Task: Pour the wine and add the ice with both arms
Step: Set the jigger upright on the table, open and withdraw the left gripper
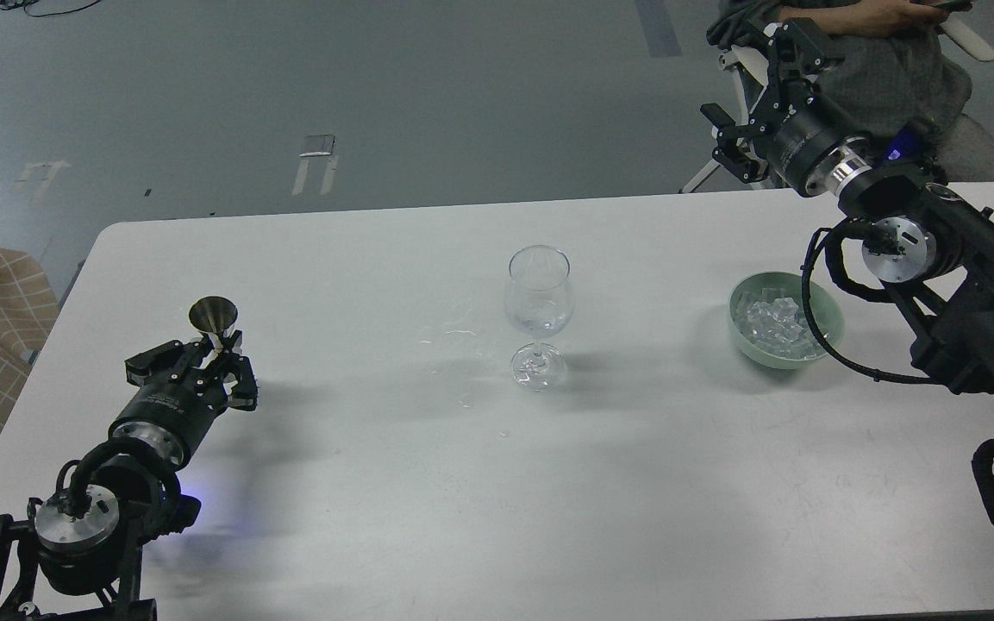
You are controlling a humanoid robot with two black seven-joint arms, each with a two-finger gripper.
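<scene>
A big white table (359, 483) fills most of the frame. In the middle of it stands a clear stemmed glass (538, 315), upright, with a tiny bit of the wine (538, 324) sitting at the bottom of its bowl; the wine is clear like water and hard to see. A few small wet spots (453, 332) shine on the table just left of the glass. To the right of the glass, well apart from it, sits a pale green bowl (828, 341) with a heap of the ice (774, 323) inside, little see-through cubes. In the lower left of the frame the left arm (109, 483) lies low over the table. The left gripper (216, 352) has its two fingers closed around the narrow waist of a small metal measuring cup (214, 321), which stands upright with its round mouth facing up. In the upper right of the frame the right arm (936, 250) reaches up past the far edge of the table. The right gripper (751, 90) is held up high, away from the bowl, with its fingers spread wide and nothing between them. A black cable (815, 323) from that arm loops across the right side of the bowl. A person in grey clothes (884, 60) sits behind the table in the top right corner.
</scene>
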